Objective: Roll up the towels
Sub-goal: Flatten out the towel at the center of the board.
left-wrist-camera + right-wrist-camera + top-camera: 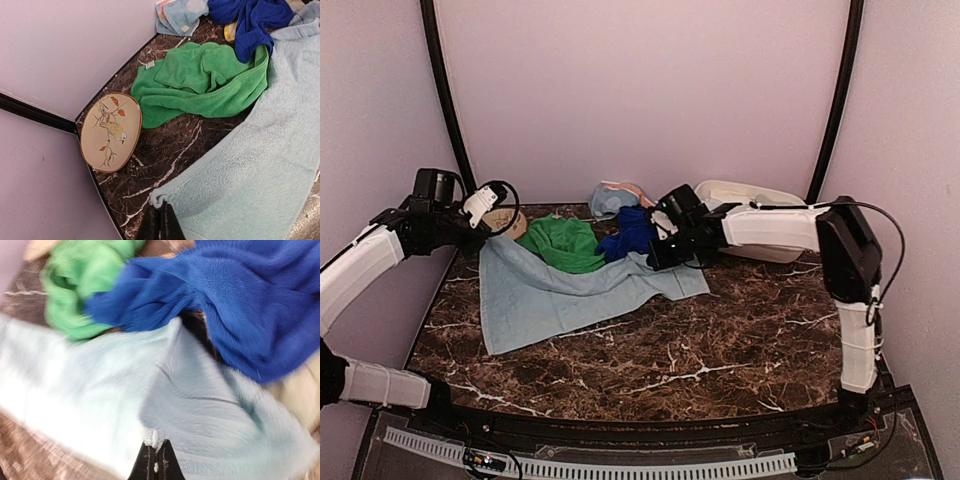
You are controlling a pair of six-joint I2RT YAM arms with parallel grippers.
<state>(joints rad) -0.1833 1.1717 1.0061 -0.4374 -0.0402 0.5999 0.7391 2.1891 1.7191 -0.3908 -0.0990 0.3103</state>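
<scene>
Light-blue towel [580, 292] is held up over the marble table's [720, 350] left half. The left gripper [161, 221] pinches its far-left corner, the right gripper [155, 456] its far-right one. A green towel [563, 243] and royal-blue towel [628, 234] are heaped at its far edge, and a bird-painted disc [111, 131] sits in the table's far-left corner.

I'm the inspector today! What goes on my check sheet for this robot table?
Surface: dark marble table, towels at the back.
Job's things: light blue towel held up; green towel and blue towel crumpled; none of these rolled.
Clutter: bird disc in the left corner; white basin at right.
Claws: left claw and right claw each shut on the light blue towel's edge.
Cables: black cable loops on each arm.
Surroundings: plain pale walls.
</scene>
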